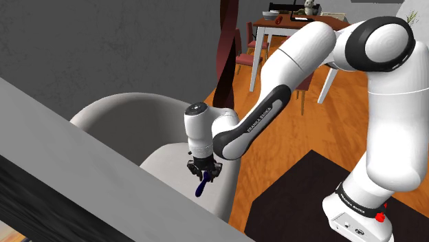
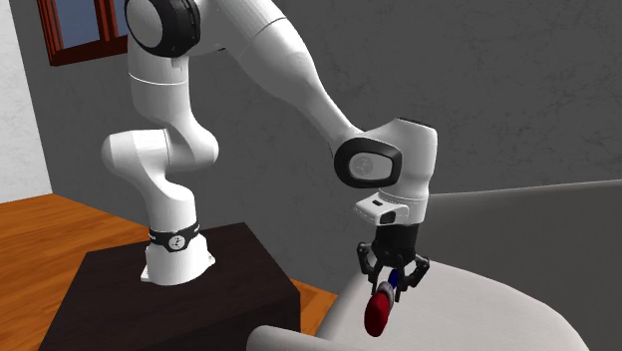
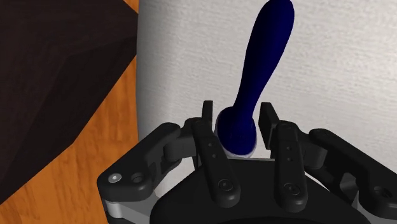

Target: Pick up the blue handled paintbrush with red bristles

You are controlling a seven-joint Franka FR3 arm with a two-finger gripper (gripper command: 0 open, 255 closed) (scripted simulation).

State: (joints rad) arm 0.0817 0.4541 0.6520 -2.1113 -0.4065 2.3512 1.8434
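Gripper (image 3: 237,113) pinching paintbrush (image 3: 263,60) by the bristle end. Long handle overhangs, so it may pivot or slip onto armchair (image 1: 127,117).

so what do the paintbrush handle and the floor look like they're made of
Paintbrush handle: smooth dark blue with a soft sheen, maybe plastic or painted wood, can't tell which. Floor: orange-brown with faint grain streaks, looks like polished wood.

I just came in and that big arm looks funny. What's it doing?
The white robot arm's black hand is shut on a paintbrush with a blue handle and red bristles. It holds the brush over the seat of a pale armchair, next to the dark box the arm stands on.
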